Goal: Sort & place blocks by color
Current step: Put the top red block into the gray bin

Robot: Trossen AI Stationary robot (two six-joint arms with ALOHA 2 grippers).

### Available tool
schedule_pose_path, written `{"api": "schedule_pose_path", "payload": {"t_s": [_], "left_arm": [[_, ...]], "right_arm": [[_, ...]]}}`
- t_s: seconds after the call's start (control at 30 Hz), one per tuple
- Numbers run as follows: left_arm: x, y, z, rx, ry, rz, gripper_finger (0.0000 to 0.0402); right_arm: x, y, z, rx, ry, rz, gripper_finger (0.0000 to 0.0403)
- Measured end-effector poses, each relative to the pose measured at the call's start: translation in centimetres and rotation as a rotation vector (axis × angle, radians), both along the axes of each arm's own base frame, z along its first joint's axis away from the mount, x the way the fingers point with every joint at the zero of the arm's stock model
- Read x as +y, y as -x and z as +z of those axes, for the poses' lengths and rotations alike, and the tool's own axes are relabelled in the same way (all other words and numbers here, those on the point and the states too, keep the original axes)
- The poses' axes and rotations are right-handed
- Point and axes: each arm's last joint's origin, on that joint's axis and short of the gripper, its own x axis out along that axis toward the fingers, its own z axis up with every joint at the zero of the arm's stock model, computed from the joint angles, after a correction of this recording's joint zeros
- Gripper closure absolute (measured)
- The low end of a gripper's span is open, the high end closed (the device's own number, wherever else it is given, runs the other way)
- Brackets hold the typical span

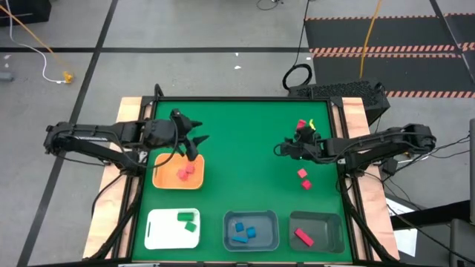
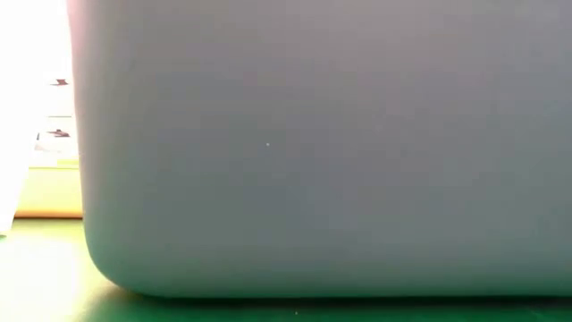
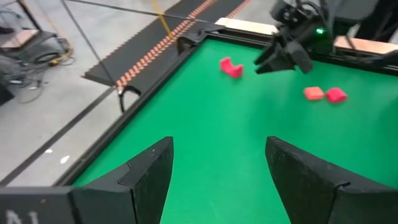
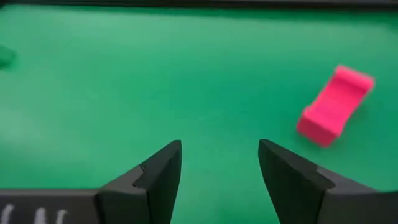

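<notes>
Green worktop (image 1: 245, 185) on a grey floor, wooden strips down both sides. Right tool (image 1: 286, 148) low over the far right part of the green, fingers (image 4: 155, 177) apart and empty, nothing between them. Just beside it, toward the far right corner, a notched pink block (image 1: 301, 125), seen close in the right wrist view (image 4: 336, 104) lying on the green clear of the fingers. Nearer the front from that tool, two small red blocks (image 1: 304, 179) side by side on the bare surface. Left tool (image 1: 191, 145) over the far edge of the orange tray (image 1: 162, 178), fingers (image 3: 149, 177) spread wide, holding nothing. Two red blocks (image 1: 185, 172) inside that tray. Along the front edge, a white tray (image 1: 157, 233) with green blocks (image 1: 188, 221), a grey-blue tray (image 1: 267, 237) with blue blocks (image 1: 243, 232), and a dark grey tray (image 1: 330, 231) with one red bar (image 1: 303, 236). Low view filled by a pale tray wall (image 2: 313, 143).
</notes>
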Motion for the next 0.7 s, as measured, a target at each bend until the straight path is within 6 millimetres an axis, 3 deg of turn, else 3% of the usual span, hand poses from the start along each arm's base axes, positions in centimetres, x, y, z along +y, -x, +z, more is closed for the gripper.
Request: {"api": "schedule_pose_path", "payload": {"t_s": [0.1,0.33,0.7], "left_arm": [[0.8,0.1,0.0,0.012,-0.021,0.025,0.0146],[2.5,0.3,0.0,0.037,-0.062,0.086,0.0147],[4.1,0.6,0.0,0.047,-0.072,0.157,0.0146]], "right_arm": [[-0.1,0.4,-1.0,-0.058,-0.03,-0.046,0.0182],[-1.5,1.0,-1.2,-0.134,-0.036,-0.241,0.0154],[-4.0,1.6,-1.7,-0.151,-0.045,-0.415,0.0151]]}}
